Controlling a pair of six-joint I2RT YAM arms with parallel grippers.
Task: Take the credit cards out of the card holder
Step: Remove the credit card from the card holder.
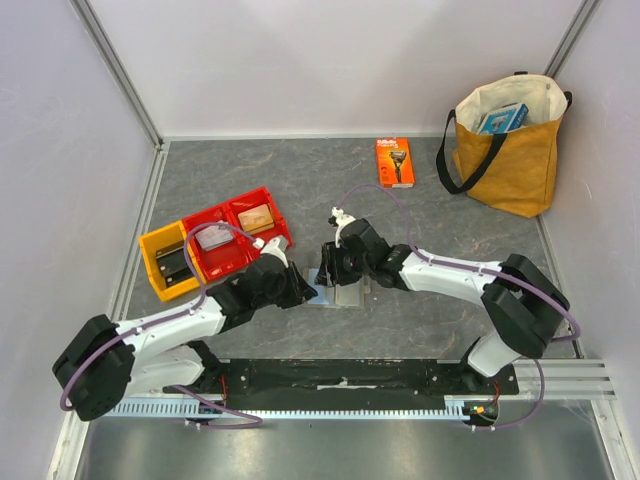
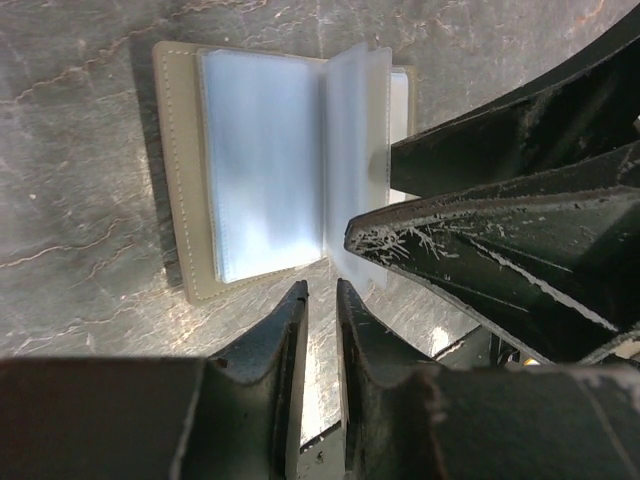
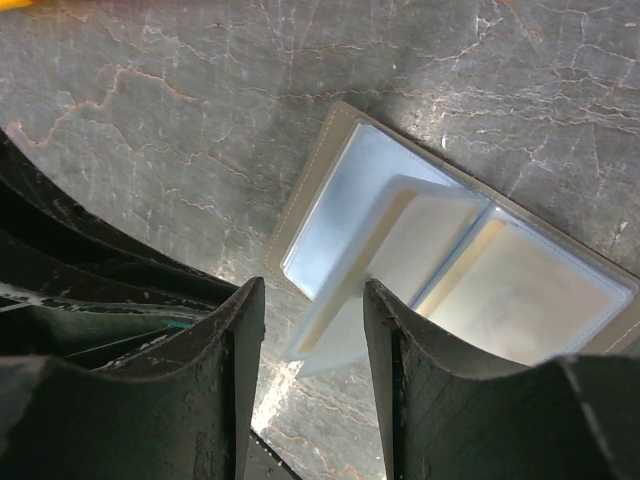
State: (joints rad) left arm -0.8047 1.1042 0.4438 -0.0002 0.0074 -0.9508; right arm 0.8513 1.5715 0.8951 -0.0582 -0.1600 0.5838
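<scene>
The grey card holder [image 1: 340,291] lies open on the table between my two grippers. In the left wrist view its cover [image 2: 178,200] frames pale blue plastic sleeves, and one sleeve leaf [image 2: 356,140] stands up. In the right wrist view that raised leaf [image 3: 385,250] looks cream-tinted and sits in the gap of my open right gripper [image 3: 313,290], apart from both fingers. I cannot make out a credit card for certain. My left gripper [image 2: 322,295] is nearly shut and empty, its tips just off the holder's near edge. The right fingers [image 2: 480,230] show beside the leaf.
Two red bins [image 1: 236,232] and a yellow bin [image 1: 165,263] with small items stand at the left. An orange razor package [image 1: 394,162] lies at the back. A tan tote bag [image 1: 505,150] stands at the back right. Walls close in on three sides.
</scene>
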